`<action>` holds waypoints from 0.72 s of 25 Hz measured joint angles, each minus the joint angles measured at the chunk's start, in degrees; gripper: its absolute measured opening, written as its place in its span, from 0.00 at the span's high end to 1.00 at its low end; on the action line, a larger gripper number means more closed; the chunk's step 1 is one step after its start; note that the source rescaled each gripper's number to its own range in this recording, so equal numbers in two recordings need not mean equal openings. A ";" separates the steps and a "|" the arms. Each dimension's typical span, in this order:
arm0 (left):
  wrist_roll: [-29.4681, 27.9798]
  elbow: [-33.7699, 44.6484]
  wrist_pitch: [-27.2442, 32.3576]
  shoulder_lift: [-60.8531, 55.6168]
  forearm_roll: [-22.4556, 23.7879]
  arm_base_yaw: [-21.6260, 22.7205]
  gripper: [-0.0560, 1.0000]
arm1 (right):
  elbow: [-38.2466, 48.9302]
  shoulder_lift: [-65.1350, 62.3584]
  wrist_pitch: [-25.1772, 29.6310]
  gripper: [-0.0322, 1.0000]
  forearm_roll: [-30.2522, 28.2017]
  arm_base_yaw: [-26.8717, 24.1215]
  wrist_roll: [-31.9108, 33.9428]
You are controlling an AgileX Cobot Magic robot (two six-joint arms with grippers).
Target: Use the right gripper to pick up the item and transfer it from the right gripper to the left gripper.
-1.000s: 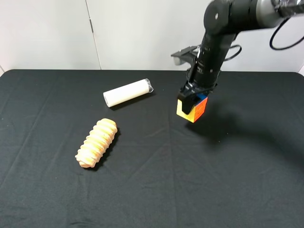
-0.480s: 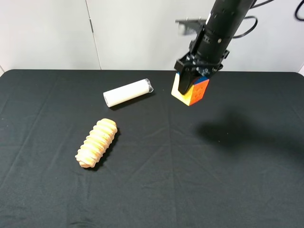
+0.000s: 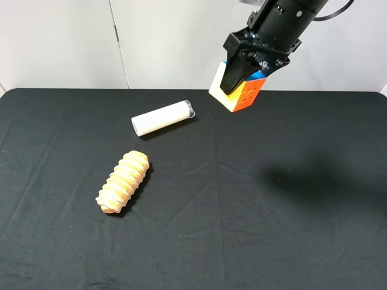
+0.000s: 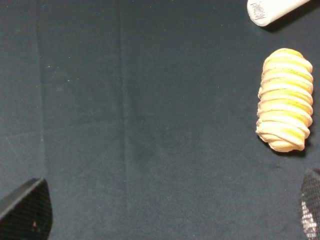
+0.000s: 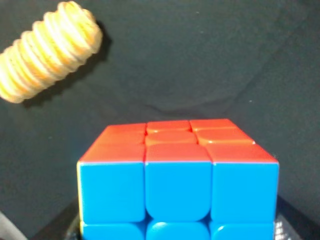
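While my right gripper (image 3: pixel 239 83) clamps the puzzle cube (image 3: pixel 246 96) in the air above the far right of the black tablecloth (image 3: pixel 290 229), I judge it light, rigid and slick-faced, apt to twist. My left gripper (image 4: pixel 167 220), spread wide and empty, should pinch two bare opposite faces, squarely mid-face.

A finger (image 3: pixel 233 71) of the right gripper (image 3: pixel 243 82) covers part of the puzzle cube (image 3: pixel 247 95); the left wrist view crops the white cylinder (image 4: pixel 272 10).
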 joint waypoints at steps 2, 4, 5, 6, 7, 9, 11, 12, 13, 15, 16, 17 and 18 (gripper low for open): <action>0.00 0.00 0.00 0.00 0.00 0.00 0.04 | 0.00 -0.74 0.40 0.97 0.92 0.00 0.00; 0.00 0.00 0.00 0.00 0.00 0.00 0.04 | 0.00 -1.55 0.40 0.97 1.29 0.41 -0.05; 0.00 0.00 0.00 0.00 0.00 0.00 0.04 | 0.00 -2.01 0.40 0.97 1.33 0.89 -0.31; 0.00 0.00 0.00 0.00 0.00 0.00 0.04 | 0.00 -2.53 0.40 0.97 1.33 1.65 -0.59; 0.00 0.00 0.00 0.00 0.00 0.00 0.04 | 0.00 -3.04 0.45 0.97 1.33 2.59 -0.86; 0.00 0.00 0.00 0.00 0.00 0.00 0.04 | 0.00 -3.65 0.45 0.97 1.55 4.58 -1.35; 0.00 0.00 0.00 0.00 0.00 0.00 0.04 | 0.00 -3.82 0.47 0.97 2.03 6.62 -1.77; 0.00 0.00 0.00 0.00 0.00 0.00 0.04 | 0.00 -3.82 0.47 0.97 2.17 7.74 -2.06; 0.00 0.00 0.00 0.00 0.00 0.00 0.04 | 0.00 -3.82 0.47 0.97 2.17 8.81 -2.47; 0.00 0.00 0.00 0.00 0.00 0.00 0.04 | 0.00 -3.82 0.47 0.97 2.22 10.72 -3.37; 0.00 0.00 0.00 0.00 0.00 0.00 0.04 | 0.00 -3.82 0.47 0.97 2.29 11.73 -3.92; 0.00 0.00 0.00 0.00 -0.07 0.00 0.04 | 0.00 -3.82 0.47 0.97 2.29 12.67 -4.58; 0.00 0.00 0.00 0.00 -0.17 0.00 0.04 | 0.00 -3.82 0.47 0.97 2.29 13.39 -5.36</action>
